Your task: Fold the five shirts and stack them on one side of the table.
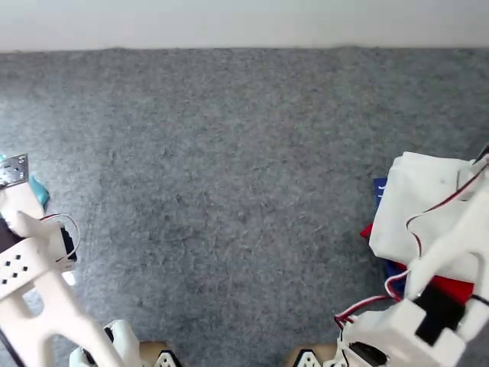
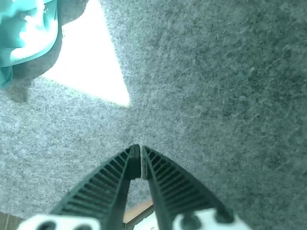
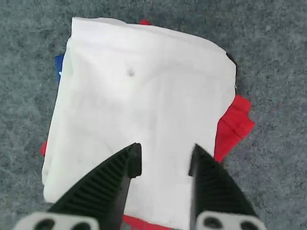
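Note:
A stack of folded shirts lies at the table's right edge: a white shirt [image 1: 424,206] [image 3: 139,105] on top, a red shirt [image 1: 451,289] [image 3: 235,125] and a blue shirt [image 1: 379,189] [image 3: 58,64] peeking out beneath. My right gripper [image 3: 164,160] hovers open just above the white shirt, holding nothing. A teal shirt [image 1: 38,191] [image 2: 24,33] lies crumpled at the far left edge. My left gripper [image 2: 140,154] is shut and empty over bare grey felt, beside the teal shirt.
Grey felt [image 1: 229,168] covers the table up to the white wall at the back. A bright patch of light [image 2: 91,62] falls on the felt by the teal shirt. Both arm bases [image 1: 229,355] stand at the front edge.

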Robot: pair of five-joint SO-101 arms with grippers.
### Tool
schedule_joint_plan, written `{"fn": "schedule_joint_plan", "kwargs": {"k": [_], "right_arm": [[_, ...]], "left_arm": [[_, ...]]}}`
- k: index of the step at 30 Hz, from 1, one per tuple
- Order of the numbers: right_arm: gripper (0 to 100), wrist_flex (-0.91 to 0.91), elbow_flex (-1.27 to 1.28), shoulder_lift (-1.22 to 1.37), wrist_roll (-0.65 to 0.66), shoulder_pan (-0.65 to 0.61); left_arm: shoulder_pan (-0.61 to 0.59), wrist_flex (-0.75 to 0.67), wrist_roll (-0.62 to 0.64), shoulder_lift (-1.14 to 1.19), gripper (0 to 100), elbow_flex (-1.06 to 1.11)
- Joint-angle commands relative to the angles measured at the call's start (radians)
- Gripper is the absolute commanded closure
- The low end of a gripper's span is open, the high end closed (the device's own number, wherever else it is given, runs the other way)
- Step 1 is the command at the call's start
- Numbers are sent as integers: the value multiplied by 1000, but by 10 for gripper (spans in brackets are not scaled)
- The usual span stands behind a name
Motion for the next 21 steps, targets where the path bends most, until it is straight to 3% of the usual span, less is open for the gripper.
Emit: {"fn": "schedule_joint_plan", "kwargs": {"k": [1, 8, 12, 21], "right_arm": [[946, -154, 57, 68, 66, 44], [989, -426, 91, 297, 153, 85], [989, -249, -28, 193, 109, 71], [989, 131, -89, -85, 74, -94]], "left_arm": [[2, -6, -9, -20, 986, -13], [2, -9, -9, -20, 986, -44], [2, -5, -9, -20, 986, -93], [-2, -11, -14, -20, 985, -202]]}}
